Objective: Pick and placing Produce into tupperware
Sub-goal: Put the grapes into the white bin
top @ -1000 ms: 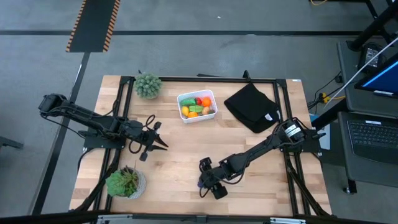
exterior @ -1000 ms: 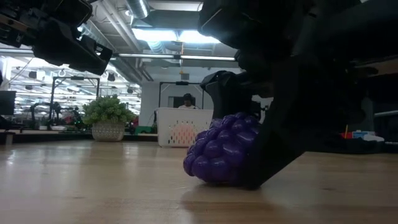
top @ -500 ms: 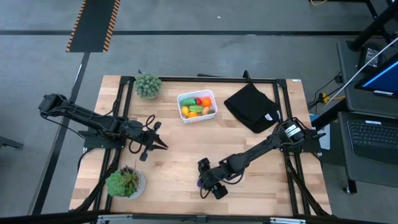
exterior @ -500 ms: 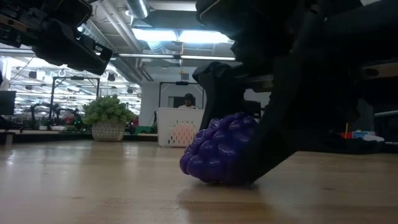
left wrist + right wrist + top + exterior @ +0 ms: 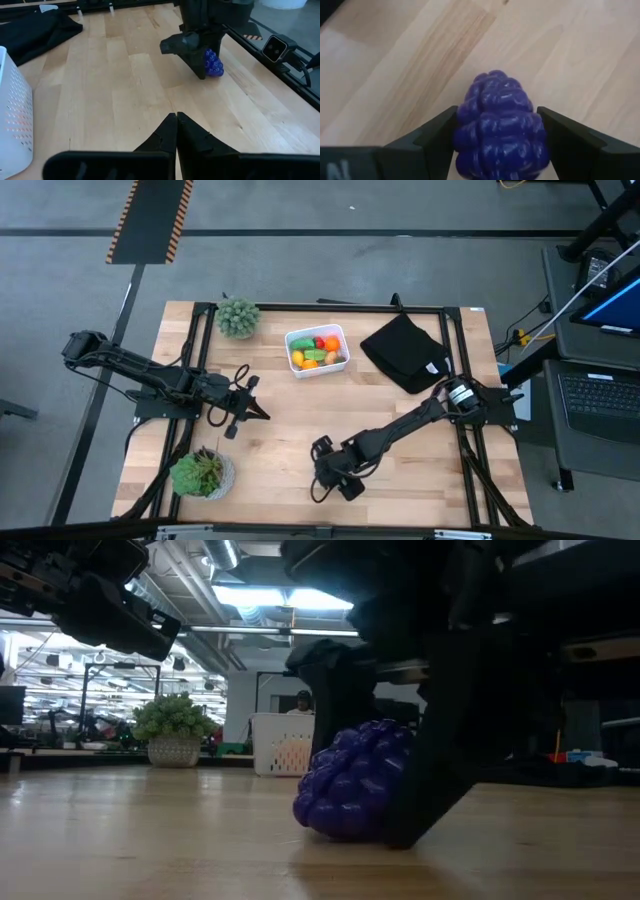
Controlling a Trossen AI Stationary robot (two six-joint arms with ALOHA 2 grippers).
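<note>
Your right gripper (image 5: 497,132) is low on the table (image 5: 290,430), near its front edge, and its two fingers (image 5: 432,135) press the purple grape bunch (image 5: 500,125) from both sides. The grapes touch the wood in the low view, so the bunch is gripped but not lifted yet. They look soft and bumpy; I think they can slip or turn between the fingers when you raise them, because the hold is on the round sides only. The tupperware (image 5: 317,351) stands well apart, toward the far side, with several produce pieces (image 5: 318,352) already inside. If you release too high, the bunch may bounce out over the low wall. Your left gripper (image 5: 243,405) waits above the left half of the table with its fingers together, holding nothing; keep your path away from it.
</note>
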